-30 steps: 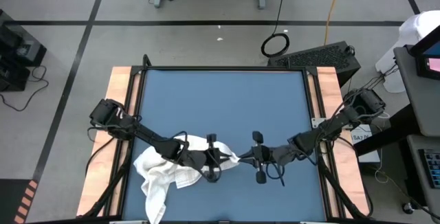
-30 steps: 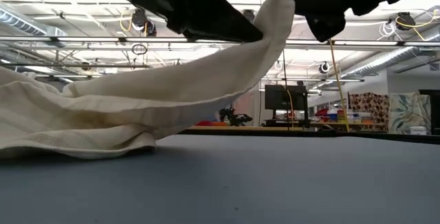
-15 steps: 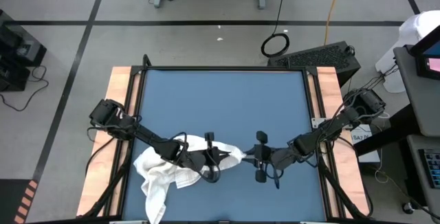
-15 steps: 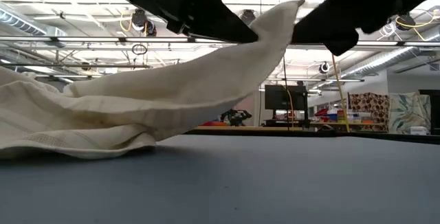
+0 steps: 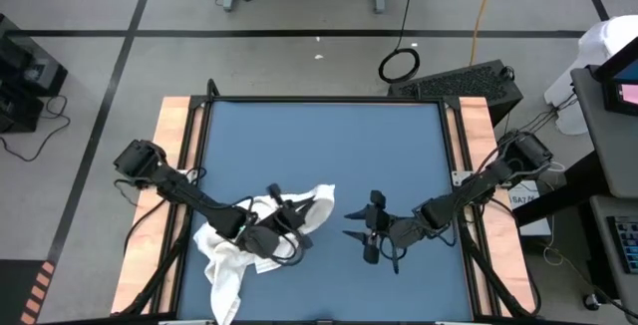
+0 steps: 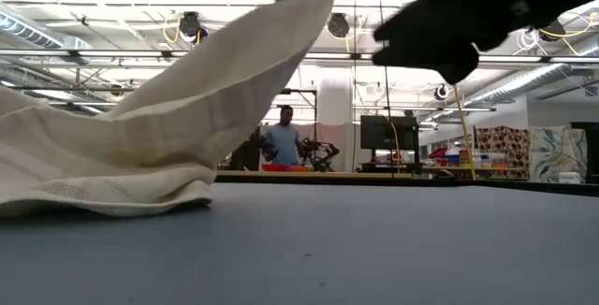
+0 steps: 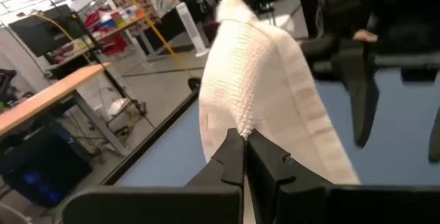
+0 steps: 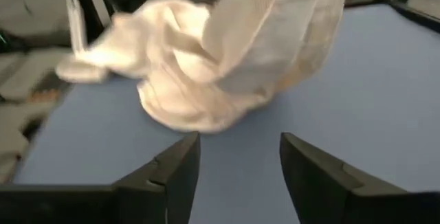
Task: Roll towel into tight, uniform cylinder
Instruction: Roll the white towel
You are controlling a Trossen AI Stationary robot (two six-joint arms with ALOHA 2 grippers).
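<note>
L gripper (image 5: 302, 217) clenched on towel (image 5: 239, 245) corner, lifting it up off blue mat (image 5: 329, 146); rest of towel lies crumpled at near-left of mat, hanging over near edge. R gripper (image 5: 361, 227) released, fingers (image 8: 172, 172) spread, empty, just right of raised corner, not touching. Person (image 6: 281, 143) stands far off in room.

Two dark jointed arms trailing black cables.
</note>
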